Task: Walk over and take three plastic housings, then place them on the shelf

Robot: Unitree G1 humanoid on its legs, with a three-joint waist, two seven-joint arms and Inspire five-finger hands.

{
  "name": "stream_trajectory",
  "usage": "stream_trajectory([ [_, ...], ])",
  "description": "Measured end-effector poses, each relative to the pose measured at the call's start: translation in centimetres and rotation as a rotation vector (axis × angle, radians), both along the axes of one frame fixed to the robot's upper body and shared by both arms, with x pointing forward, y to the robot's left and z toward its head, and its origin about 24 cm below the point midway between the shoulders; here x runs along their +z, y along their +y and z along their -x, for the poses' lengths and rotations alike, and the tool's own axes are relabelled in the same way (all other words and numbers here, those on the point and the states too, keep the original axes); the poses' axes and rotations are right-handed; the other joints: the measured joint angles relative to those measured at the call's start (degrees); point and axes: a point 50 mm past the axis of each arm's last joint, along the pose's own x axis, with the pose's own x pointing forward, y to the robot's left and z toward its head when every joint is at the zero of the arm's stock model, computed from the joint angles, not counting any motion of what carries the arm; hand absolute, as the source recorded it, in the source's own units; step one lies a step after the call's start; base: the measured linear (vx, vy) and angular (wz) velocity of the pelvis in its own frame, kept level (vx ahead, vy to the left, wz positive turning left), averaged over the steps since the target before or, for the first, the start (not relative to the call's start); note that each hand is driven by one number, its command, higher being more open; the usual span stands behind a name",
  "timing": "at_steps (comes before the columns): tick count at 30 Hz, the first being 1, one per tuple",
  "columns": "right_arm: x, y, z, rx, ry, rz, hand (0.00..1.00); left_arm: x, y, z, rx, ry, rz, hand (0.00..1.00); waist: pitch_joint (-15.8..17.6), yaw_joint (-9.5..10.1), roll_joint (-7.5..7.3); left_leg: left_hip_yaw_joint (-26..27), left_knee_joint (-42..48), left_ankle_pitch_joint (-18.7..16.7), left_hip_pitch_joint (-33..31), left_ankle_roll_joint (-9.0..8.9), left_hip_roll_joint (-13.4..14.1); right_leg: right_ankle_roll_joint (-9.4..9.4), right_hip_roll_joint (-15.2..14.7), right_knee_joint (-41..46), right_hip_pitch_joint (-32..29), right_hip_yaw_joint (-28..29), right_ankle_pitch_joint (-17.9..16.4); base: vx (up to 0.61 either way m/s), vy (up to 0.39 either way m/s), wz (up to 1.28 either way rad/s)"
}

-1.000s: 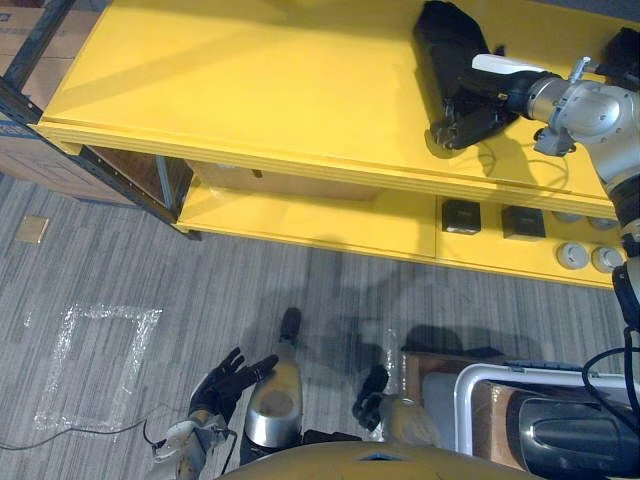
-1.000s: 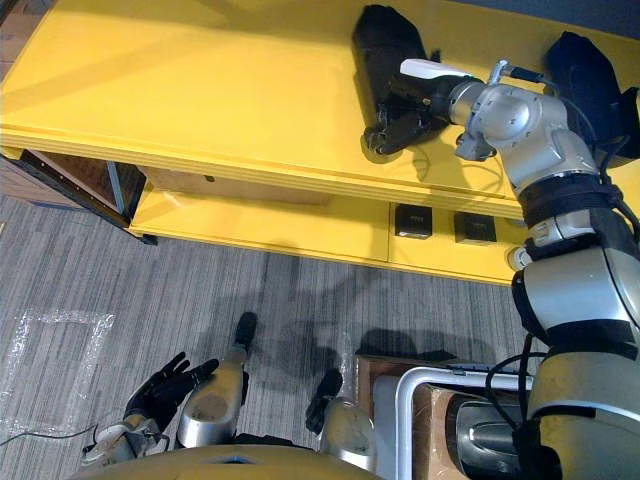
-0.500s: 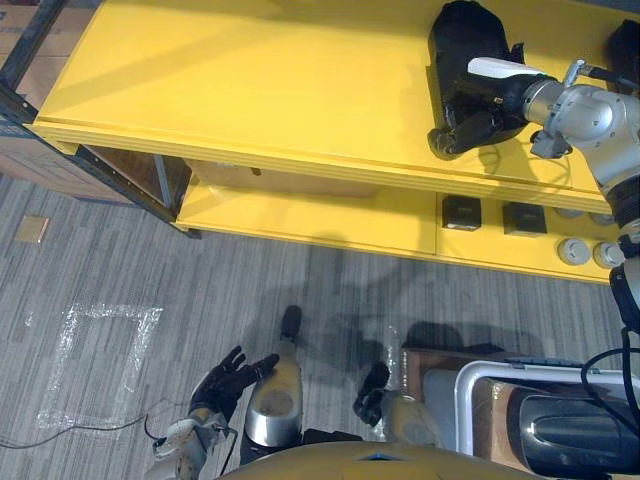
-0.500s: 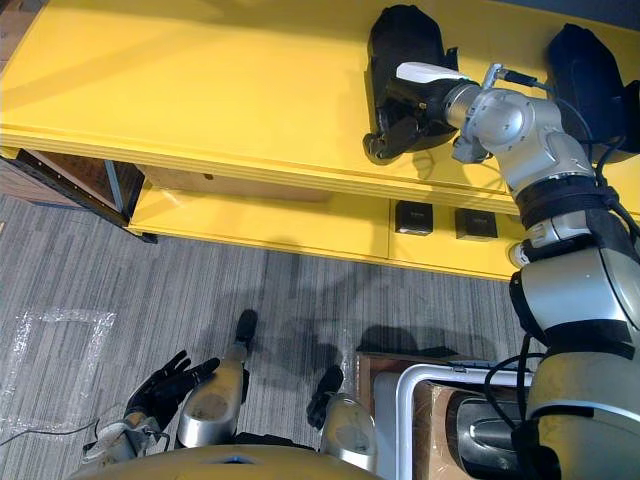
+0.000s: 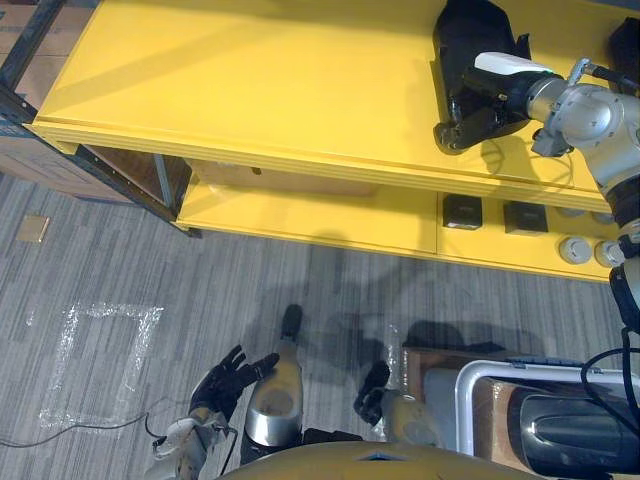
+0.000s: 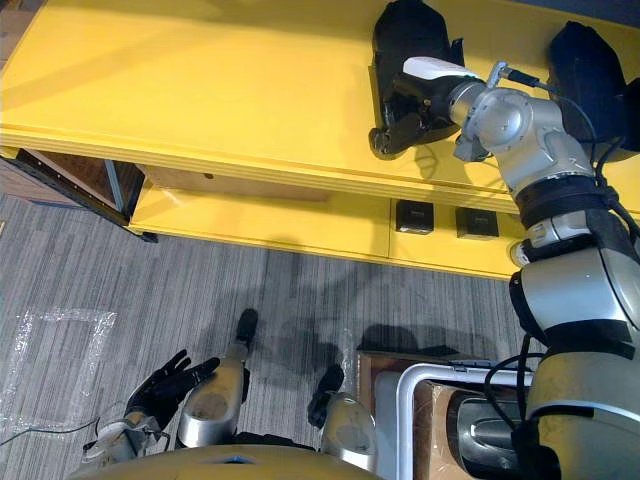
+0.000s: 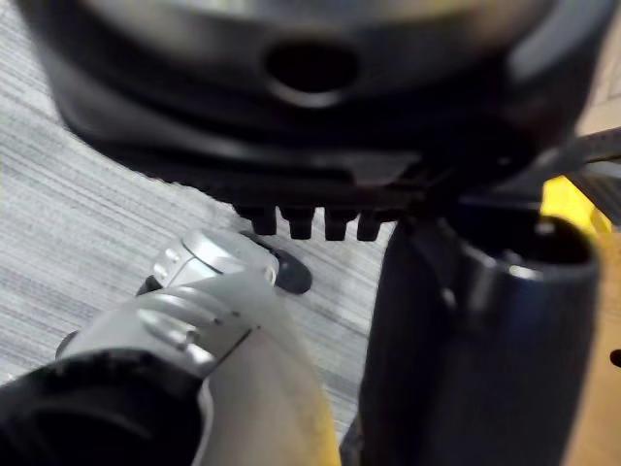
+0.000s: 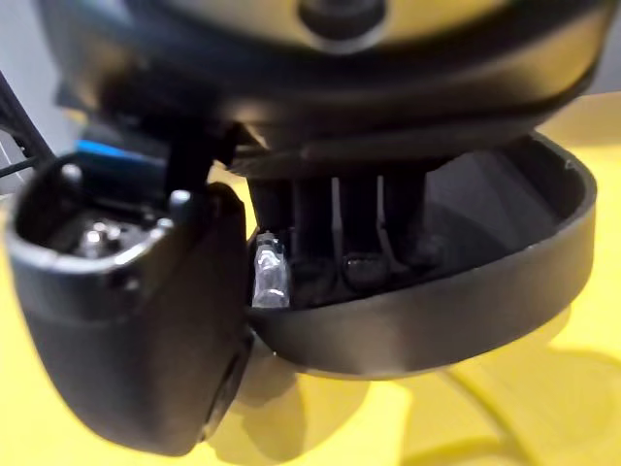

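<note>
While our right hand (image 5: 488, 96) pinches the housing (image 5: 470, 30), fingers curled inside its rim, we should seat it flat on the shelf (image 5: 250, 90) before letting go.

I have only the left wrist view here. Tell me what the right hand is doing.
Observer: The right hand is up on the yellow shelf's top board, gripping the rim of a black plastic housing. Its fingers are inside the hollow and its thumb is outside the wall.
Operator: Count any other housings up there.
Observer: One more dark housing sits on the same board, to the robot's right of the gripped one and apart from it.
Operator: Say what is on the board below.
Observer: Two small black boxes sit side by side on the lower board.
</note>
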Motion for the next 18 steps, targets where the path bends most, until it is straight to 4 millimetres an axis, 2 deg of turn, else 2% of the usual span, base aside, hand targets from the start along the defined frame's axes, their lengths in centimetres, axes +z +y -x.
stream_trajectory([
  [9,0.8,-1.0,0.0,-0.064,-0.055,-0.061,0.00,0.1,0.0,-0.1,0.005,-0.005,-0.001,1.00,1.1,0.01,1.17,-0.1,0.0,0.2,-0.2,0.06,-0.1,0.02,-0.4,1.4,-0.8,0.0,-0.6,0.00,-0.004,0.00],
  [18,1.2,-1.8,0.0,-0.128,-0.057,-0.096,0.00,0.1,-0.1,-0.1,0.023,-0.010,0.017,1.00,1.4,0.01,1.52,-0.2,0.0,0.2,-0.2,0.05,-0.2,-0.01,-0.5,2.0,-1.0,0.0,-0.9,-0.01,-0.040,0.01],
])
